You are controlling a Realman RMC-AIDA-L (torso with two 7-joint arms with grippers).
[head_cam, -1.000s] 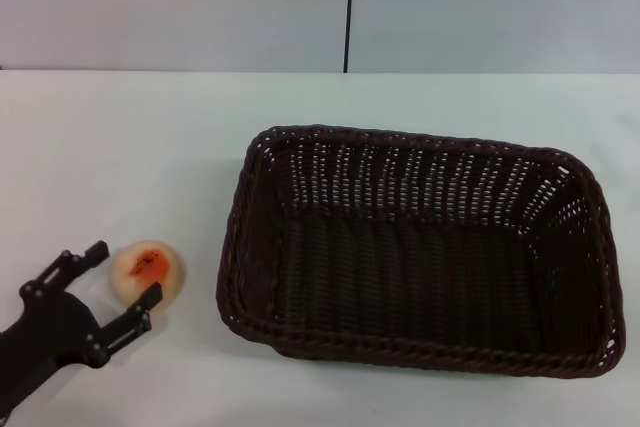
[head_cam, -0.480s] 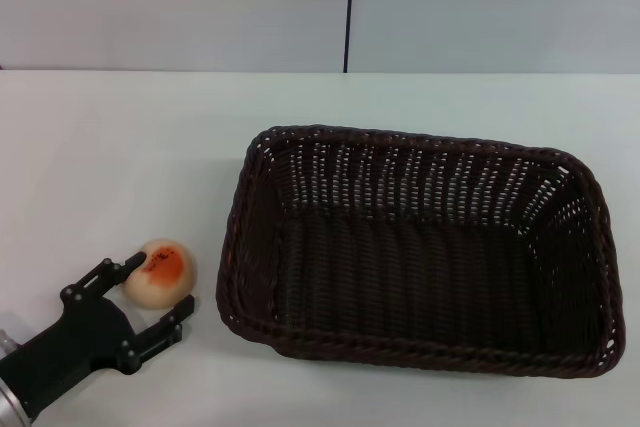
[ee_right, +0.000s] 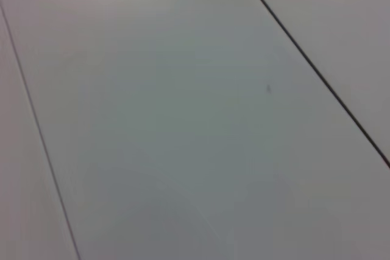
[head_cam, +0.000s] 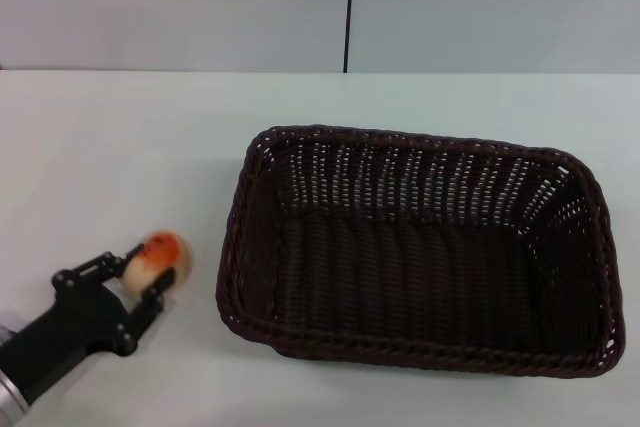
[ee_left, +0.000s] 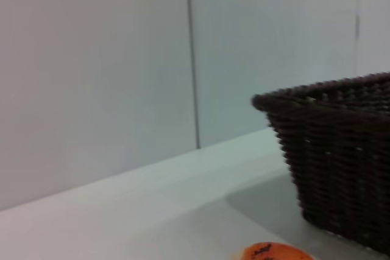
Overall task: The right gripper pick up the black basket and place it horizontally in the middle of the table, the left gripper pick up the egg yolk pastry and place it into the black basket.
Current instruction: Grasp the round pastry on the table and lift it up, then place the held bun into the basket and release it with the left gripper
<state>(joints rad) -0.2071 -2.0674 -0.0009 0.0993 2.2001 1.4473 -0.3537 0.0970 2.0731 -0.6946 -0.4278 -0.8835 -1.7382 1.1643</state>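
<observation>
The egg yolk pastry (head_cam: 160, 248), a small cream bun with an orange-red top, sits at the front left of the white table (head_cam: 120, 147), just left of the black basket. My left gripper (head_cam: 148, 268) reaches in from the lower left, its two fingers closed against the pastry's sides. The pastry's orange top also shows in the left wrist view (ee_left: 271, 252). The black basket (head_cam: 236, 219), a large dark wicker rectangle, lies lengthwise across the middle and right of the table, empty; one corner of it shows in the left wrist view (ee_left: 341, 168). My right gripper is out of view.
A pale wall with a dark vertical seam (head_cam: 349, 7) runs behind the table. The right wrist view shows only pale panels with dark seams (ee_right: 311, 65). Bare table lies left of and behind the basket.
My left gripper moved forward around the pastry and its wide-open fingers closed onto it. The pastry shifted slightly toward the basket. The basket has not moved.
</observation>
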